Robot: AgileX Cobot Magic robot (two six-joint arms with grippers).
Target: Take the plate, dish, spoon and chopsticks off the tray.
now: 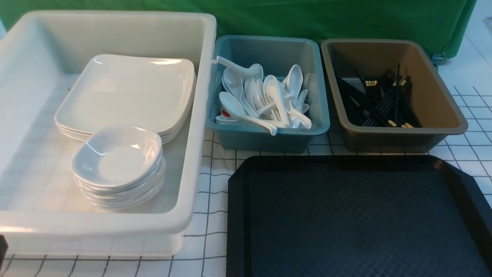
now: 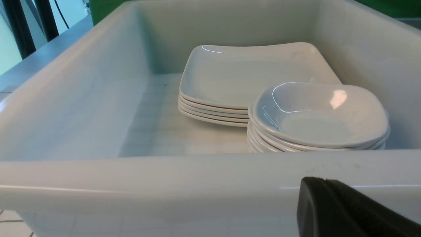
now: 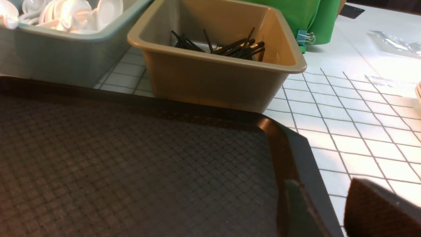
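The black tray point(image 1: 346, 215) lies bare at the front right, its diamond surface point(image 3: 131, 158) showing nothing on it. Large white plates point(image 1: 127, 92) sit stacked in the white tub point(image 1: 200, 115), with a stack of small deep dishes point(image 1: 117, 154) in front of them. White spoons point(image 1: 265, 98) fill the blue tub point(image 1: 269, 140). Black chopsticks point(image 1: 380, 100) lie in the brown tub point(image 1: 403, 138). My left gripper point(image 2: 315, 180) is shut and empty, just outside the white tub's near wall point(image 2: 164, 184). My right gripper point(image 3: 320, 187) is open, empty, over the tray's right rim.
The three tubs stand in a row along the back, in front of a green cloth point(image 1: 307, 19). A white gridded cloth point(image 1: 215, 215) covers the table. The brown tub point(image 3: 213, 79) stands just beyond the tray's far right corner.
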